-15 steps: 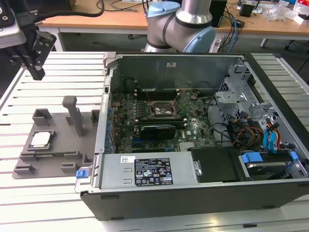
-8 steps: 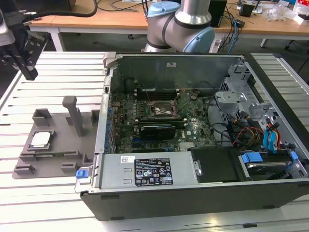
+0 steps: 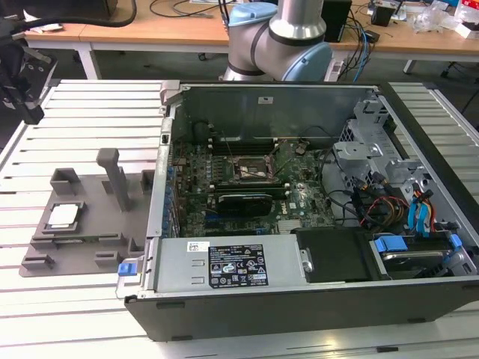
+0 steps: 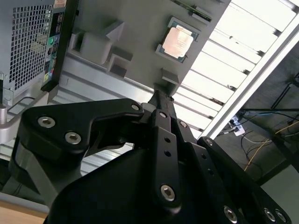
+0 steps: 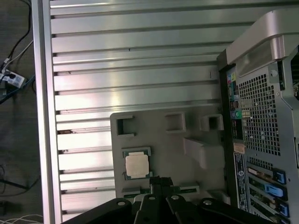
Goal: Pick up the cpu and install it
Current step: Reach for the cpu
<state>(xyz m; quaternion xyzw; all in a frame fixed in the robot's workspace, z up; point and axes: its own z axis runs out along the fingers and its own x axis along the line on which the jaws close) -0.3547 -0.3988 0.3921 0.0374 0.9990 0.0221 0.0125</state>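
The cpu [image 3: 63, 215] is a small square chip with a pale metal top. It lies flat in a recess of the grey plastic tray [image 3: 90, 247] at the exterior view's left, and it appears in both wrist views [image 4: 180, 42] [image 5: 137, 165]. My black gripper [image 3: 28, 105] hangs well above the slatted table, beyond the tray's far side and apart from the chip. Its fingers [image 4: 159, 95] [image 5: 160, 183] meet at the tips, shut with nothing between them. The dark socket frame [image 3: 251, 170] sits on the motherboard inside the open computer case.
The open computer case [image 3: 299, 299] lies at the tray's right, its rear panel [image 5: 261, 140] close to the tray. Upright posts [image 3: 116, 176] rise from the tray. Bare aluminium slats [image 5: 131, 56] stretch beyond it. Cables hang past the table edge [image 5: 39, 116].
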